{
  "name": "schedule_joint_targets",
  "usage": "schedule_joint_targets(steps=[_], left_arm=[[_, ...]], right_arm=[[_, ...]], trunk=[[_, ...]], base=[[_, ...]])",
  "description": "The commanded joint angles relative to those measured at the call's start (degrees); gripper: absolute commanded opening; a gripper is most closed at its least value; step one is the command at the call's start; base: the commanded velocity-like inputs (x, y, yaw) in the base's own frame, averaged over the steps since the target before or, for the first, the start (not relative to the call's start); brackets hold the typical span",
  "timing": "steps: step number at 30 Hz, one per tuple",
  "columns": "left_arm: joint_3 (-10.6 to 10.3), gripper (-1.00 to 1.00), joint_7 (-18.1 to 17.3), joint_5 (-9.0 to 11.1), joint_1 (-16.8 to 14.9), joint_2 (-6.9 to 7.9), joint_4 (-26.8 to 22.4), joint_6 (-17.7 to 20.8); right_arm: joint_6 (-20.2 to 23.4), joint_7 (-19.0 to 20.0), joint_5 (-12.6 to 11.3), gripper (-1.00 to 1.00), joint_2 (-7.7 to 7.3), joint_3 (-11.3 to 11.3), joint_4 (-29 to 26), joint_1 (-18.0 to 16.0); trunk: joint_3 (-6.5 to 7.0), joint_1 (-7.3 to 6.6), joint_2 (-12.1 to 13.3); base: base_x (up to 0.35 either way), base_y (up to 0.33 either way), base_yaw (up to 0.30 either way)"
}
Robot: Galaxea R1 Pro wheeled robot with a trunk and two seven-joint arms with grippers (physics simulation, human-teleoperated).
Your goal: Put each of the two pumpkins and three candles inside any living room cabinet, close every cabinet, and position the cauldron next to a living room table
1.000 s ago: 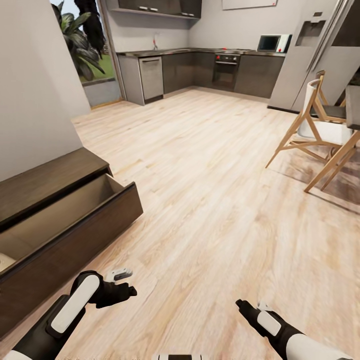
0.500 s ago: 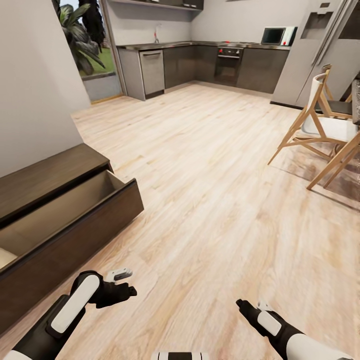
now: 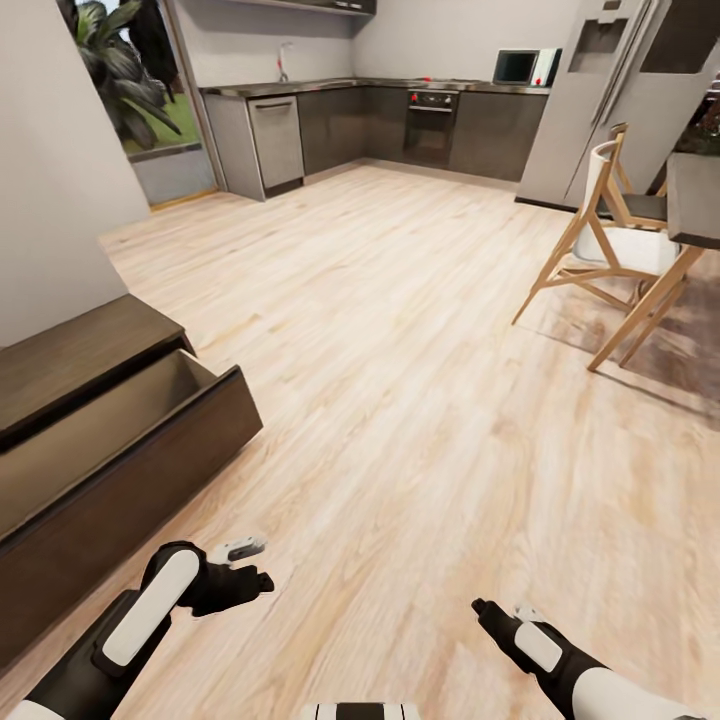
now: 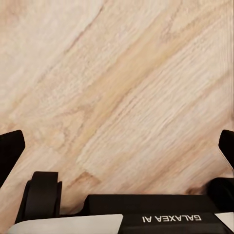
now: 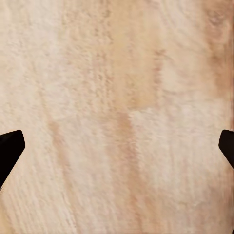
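Floorboards [image 3: 420, 400] of pale wood filled the middle of the head view, and both arms hung low over them, tucked close to the body as suits a robot on the move rather than one reaching. The left gripper [image 3: 255, 565] sat at about seven o'clock and the right gripper [image 3: 480, 606] at about five o'clock. In each wrist view the dark fingertips [image 4: 10, 148] [image 5: 9, 146] stood at opposite edges with only bare boards between them, so both sets of fingers were spread wide and held nothing.

The cabinet [image 3: 80, 350] lay at nine o'clock against the pale wall, its drawer [image 3: 130, 470] pulled well out, presumably left that way so items could be dropped in from above. What showed of the tan inside looked bare, though its near end ran out of view. No pumpkin, candle or cauldron could be seen here.

A wooden chair [image 3: 610, 230] stood at two o'clock beside a dark table [image 3: 695, 205], and grey kitchen units [image 3: 400, 125] ran along the far wall at twelve o'clock. My judgement: the robot was between errands, heading off to fetch another item.
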Motion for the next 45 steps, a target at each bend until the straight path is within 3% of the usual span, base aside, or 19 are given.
schedule_joint_targets(steps=[1, 5, 14, 45], left_arm=[[-0.1, 1.0, 0.6, 0.6, 0.0, 0.08, -0.1, 0.0], [-0.1, 1.0, 0.5, 0.6, 0.0, 0.06, -0.1, 0.0], [-0.1, 1.0, 0.4, -1.6, 0.0, 0.04, -0.1, 0.0], [-0.1, 1.0, 0.4, -1.6, 0.0, 0.04, -0.1, 0.0]], right_arm=[[0.2, -0.4, -0.4, 1.0, -0.04, 0.5, -0.2, 0.0], [0.2, -0.4, -0.5, 1.0, -0.04, 0.5, -0.2, 0.0], [0.2, -0.4, -0.5, 1.0, -0.04, 0.5, -0.2, 0.0], [0.2, -0.5, -0.4, 1.0, 0.07, 0.5, -0.1, 0.0]], trunk=[[-0.04, 0.01, 0.0], [-0.04, 0.01, 0.0], [-0.04, 0.01, 0.0], [-0.04, 0.01, 0.0]], base=[[0.152, -0.138, -0.271], [0.158, -0.139, -0.279], [0.127, -0.119, -0.284], [0.002, -0.002, -0.285]])
